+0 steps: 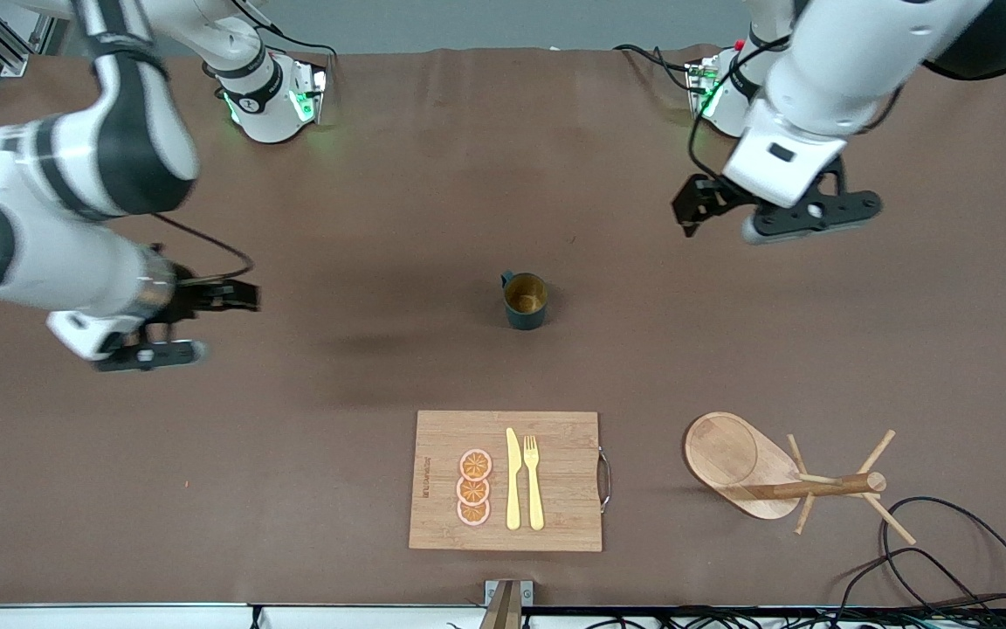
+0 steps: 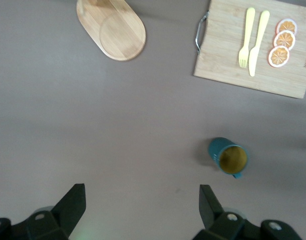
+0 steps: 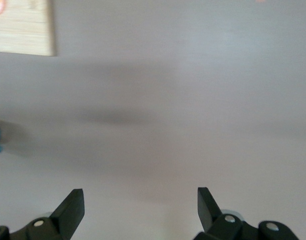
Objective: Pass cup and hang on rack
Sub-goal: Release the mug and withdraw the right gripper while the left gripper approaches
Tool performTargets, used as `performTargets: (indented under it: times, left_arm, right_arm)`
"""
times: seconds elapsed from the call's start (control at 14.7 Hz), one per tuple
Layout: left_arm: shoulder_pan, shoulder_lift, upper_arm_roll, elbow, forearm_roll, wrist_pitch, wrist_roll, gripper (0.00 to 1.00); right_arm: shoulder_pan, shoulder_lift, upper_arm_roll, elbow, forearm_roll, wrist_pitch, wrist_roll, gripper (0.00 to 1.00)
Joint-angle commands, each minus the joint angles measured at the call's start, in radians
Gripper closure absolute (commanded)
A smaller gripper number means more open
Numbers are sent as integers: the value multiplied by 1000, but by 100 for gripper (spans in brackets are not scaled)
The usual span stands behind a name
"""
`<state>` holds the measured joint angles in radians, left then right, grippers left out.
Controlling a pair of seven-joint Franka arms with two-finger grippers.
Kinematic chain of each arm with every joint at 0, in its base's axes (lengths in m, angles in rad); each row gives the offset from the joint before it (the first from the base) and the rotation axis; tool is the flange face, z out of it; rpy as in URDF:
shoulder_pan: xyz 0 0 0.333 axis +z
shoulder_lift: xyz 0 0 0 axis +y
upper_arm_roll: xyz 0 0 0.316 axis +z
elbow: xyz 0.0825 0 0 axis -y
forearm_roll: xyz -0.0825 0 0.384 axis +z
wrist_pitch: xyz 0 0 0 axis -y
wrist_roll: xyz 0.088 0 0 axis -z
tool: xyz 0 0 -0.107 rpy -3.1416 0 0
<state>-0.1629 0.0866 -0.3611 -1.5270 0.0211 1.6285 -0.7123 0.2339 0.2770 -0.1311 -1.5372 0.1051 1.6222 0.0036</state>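
At the right arm's end of the brown worktop (image 1: 337, 201), the right gripper (image 1: 167, 336) hung in the air over bare surface, its fingers (image 3: 70, 207) spread wide and holding nothing; it sat well apart from everything, which read as a posture of readiness for the first pick rather than any contact. Toward the middle stood the small dark teal-green cylindrical cup (image 1: 525, 301), upright on its base with its yellowish-tan inside showing and its little handle turned toward the robots' bases, untouched by either arm. Its central spot probably suited a handover, since both arms could reach it there. Nearer the front camera than the cup lay the rectangular wooden cutting board (image 1: 555, 437) with a metal side handle, carrying three orange slices (image 1: 474, 487), a pale yellow knife (image 1: 513, 479) and a matching fork (image 1: 534, 480); these seemed to be bystanders to the job. Toward the left arm's end, and also near the front camera, stood the light wooden mug rack (image 1: 734, 459) on its oval base, post and thin pegs free of any cup, so hanging was not yet done. Over the worktop nearer the bases hung the left gripper (image 1: 769, 214), fingers (image 2: 73, 205) likewise released and empty, placed on the rack's side, which suggested it would receive the cup and do the hanging.
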Motion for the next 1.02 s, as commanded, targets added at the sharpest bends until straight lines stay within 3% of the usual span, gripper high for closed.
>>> performTargets:
  times: [0.0,0.27,0.61,0.96]
  left_arm:
    - [-96,36,-1,16,74,1,-143,0]
    - [-251,99,-1,18,169,1,-338,0]
    - [-441,206,-1,24,279,1,-594,0]
    - [-569,402,1,171,433,7,-806,0]
  right_arm:
    - [-111,-56,25,-31,-63,-19,-120,0]
    - [-165,-68,24,57,-139,-108,-160,0]
    - [-197,-64,24,98,-139,-134,-162,0]
    - [-235,-62,27,111,-140,-160,-157,0]
